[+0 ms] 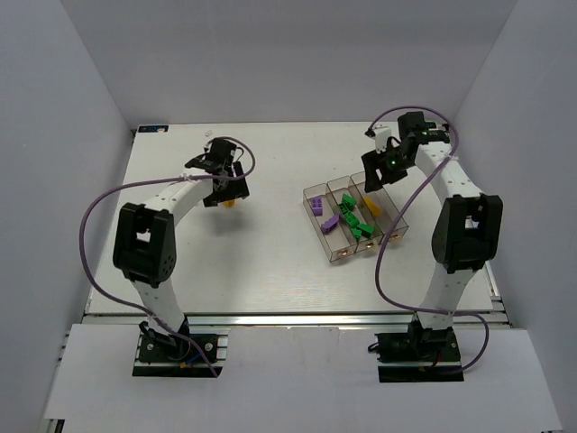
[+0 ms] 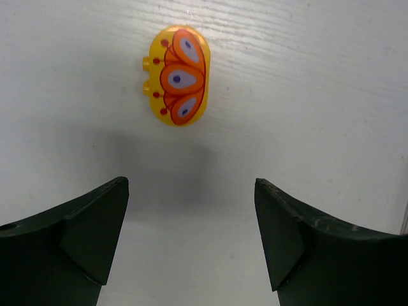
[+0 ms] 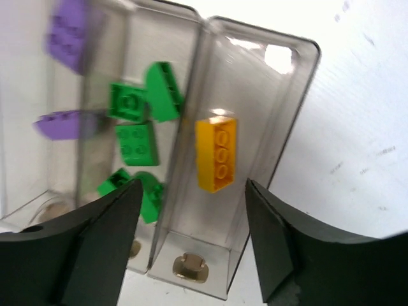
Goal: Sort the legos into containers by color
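Left tool (image 2: 190, 191) is released and empty, fingers spread wide, hanging low over the desk (image 1: 252, 271). The yellow printed piece (image 2: 178, 76) lies flat just ahead of the fingertips, not between them. It is a rounded tile with an orange petal pattern on top and two studs showing on one edge. My read: the wide spread is there to straddle the piece once the tool moves forward over it.

Right tool (image 3: 193, 191) is also released and holds nothing. It sits above the containers (image 1: 311, 191), roughly over the right-hand bin (image 3: 255, 89).

Contents from the right wrist view:
- right-hand bin: one yellow brick (image 3: 217, 153), hollow underside showing
- middle bin: green legos (image 3: 137, 137), several, loosely piled
- left bin: purple legos (image 3: 60, 121), at least two, blurred

Colours look separate, one per bin.

The top view shows the printed piece well apart from the bins, on the left arm's side of the desk. I can find no other loose lego on the desk, so I judge this the last one, and it belongs with the yellow brick.

Risk: the tile is thin and flat, so a shallow pinch could slip off its rounded sides.
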### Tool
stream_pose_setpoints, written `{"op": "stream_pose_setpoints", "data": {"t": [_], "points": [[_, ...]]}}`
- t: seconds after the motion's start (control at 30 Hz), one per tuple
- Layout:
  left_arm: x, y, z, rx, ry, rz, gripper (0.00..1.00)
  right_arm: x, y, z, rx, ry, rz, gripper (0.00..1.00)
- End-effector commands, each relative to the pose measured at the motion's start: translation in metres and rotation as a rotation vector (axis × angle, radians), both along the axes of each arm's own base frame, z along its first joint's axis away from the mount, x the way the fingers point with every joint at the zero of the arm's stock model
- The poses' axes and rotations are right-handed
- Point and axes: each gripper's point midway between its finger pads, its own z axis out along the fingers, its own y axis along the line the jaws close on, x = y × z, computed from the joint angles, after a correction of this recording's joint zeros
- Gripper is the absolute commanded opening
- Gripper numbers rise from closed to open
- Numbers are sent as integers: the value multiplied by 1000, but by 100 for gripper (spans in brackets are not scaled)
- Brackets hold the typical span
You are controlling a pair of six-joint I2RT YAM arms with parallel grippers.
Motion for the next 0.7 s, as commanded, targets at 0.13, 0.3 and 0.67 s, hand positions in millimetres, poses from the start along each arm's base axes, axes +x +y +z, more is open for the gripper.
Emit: {"op": "stream_pose_setpoints", "data": {"t": [0.13,0.3,0.67], "points": [[41,21,-11,82,30,21,90,-28,42,98,318,-165,262,63],[57,27,-31,81,63,2,89,-40,52,124,404,-286,347,59],[69,18,-43,3,72,-32,49,-56,55,130,452,-305,361,56]]}}
